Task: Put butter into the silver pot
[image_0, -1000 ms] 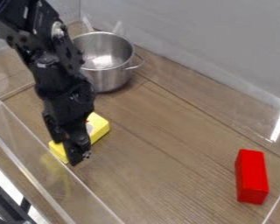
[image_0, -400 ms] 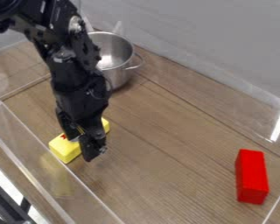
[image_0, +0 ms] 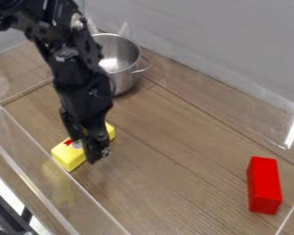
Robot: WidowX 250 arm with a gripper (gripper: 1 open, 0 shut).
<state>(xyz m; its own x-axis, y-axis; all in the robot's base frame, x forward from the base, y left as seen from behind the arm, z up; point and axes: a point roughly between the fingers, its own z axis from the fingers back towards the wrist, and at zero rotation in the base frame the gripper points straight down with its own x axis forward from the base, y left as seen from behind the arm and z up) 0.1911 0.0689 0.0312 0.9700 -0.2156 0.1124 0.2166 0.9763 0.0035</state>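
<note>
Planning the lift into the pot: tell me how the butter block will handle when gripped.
The butter looks like a rigid, flat-sided block, so it probably won't roll or flop. It seems small beside the hand, so likely light. Its smooth faces might slip if pinched near a corner.

red block (image_0: 264, 183) lying on wooden table (image_0: 186, 138), clear side walls (image_0: 223, 69)

The gripper (image_0: 95, 147) covers most of the butter (image_0: 71, 156), so its label barely shows and I cannot tell how the jaws stand. The arm hides the silver pot's (image_0: 121, 64) left side and runs off the top edge.
</note>
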